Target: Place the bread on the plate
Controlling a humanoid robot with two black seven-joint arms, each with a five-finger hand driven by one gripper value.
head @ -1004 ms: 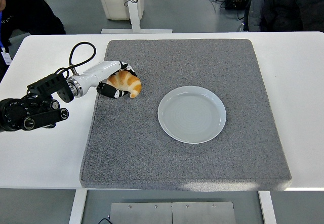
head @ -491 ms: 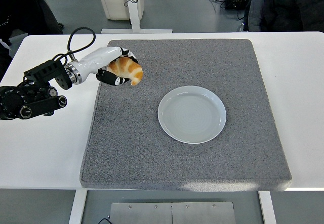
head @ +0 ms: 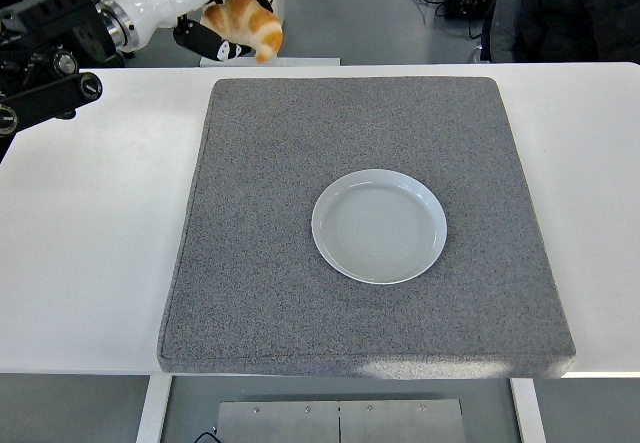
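The bread (head: 250, 25) is a golden croissant with brown and white bands. My left hand (head: 222, 21) is shut on it and holds it high in the air, showing at the picture's top left above the far edge of the grey mat (head: 250, 293). The pale blue-grey plate (head: 379, 226) lies empty on the mat, right of its centre, well below and to the right of the hand in the picture. My right arm is out of view.
The grey mat covers most of the white table (head: 90, 263). A white post and base (head: 260, 13) stand on the floor behind the table. A person in dark clothes (head: 570, 8) shows at the top right.
My left hand has lifted the croissant off the mat, from near its left edge up to the picture's top left. The plate has not moved.
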